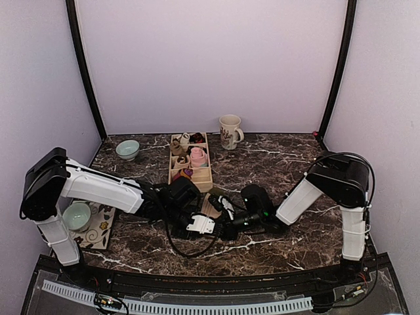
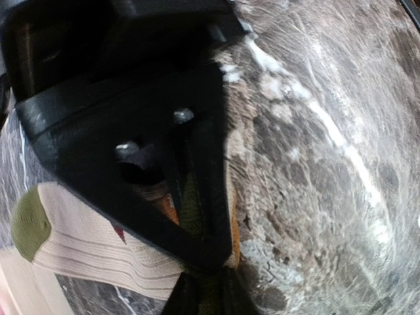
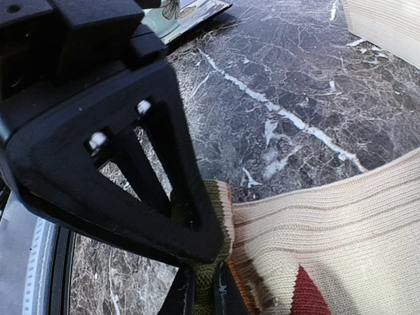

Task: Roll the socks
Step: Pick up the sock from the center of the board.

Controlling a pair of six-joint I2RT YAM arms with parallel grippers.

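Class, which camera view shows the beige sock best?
Right wrist: the beige sock appears large and sharp, with its ribs and red patch clear. Left wrist shows it blurred, with a green toe, partly behind the left tool. The top view shows only a small pale sliver.

The tabletop (image 1: 275,164) is dark brown marble veined with white. The sock (image 3: 328,230) is ribbed beige. In the right wrist view it has an olive-green end edged in orange and a dark red triangle at the bottom edge. In the left wrist view an olive-green patch shows at far left. The left pincer (image 2: 207,272) and right pincer (image 3: 203,272) are black. At upper centre of the top view, the mug (image 1: 230,131) is cream with a dark flower pattern. The upper bowl (image 1: 127,149) and lower bowl (image 1: 77,216) are pale green. The mat (image 1: 98,230) is cream with brown figures.
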